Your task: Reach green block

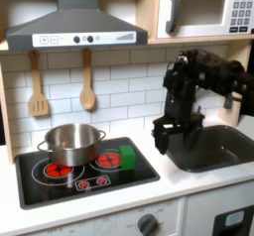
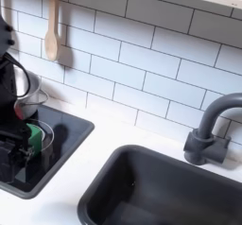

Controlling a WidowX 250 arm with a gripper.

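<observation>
Hanging over the sink (image 1: 213,146), gripper (image 1: 175,129); green block (image 1: 127,157) on stove.

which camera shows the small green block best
The first exterior view: the small bright green cube-like block sits in plain sight on the black stovetop, right of the steel pot. In the second exterior view, just a green sliver peeks from behind the arm.

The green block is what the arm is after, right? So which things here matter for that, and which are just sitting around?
Part of the job:
- green block, on the stove top beside the pot
- gripper, above the sink's edge

Just lying about:
- steel pot
- spatula and wooden spoon on the wall
- sink
- faucet
- microwave
</observation>
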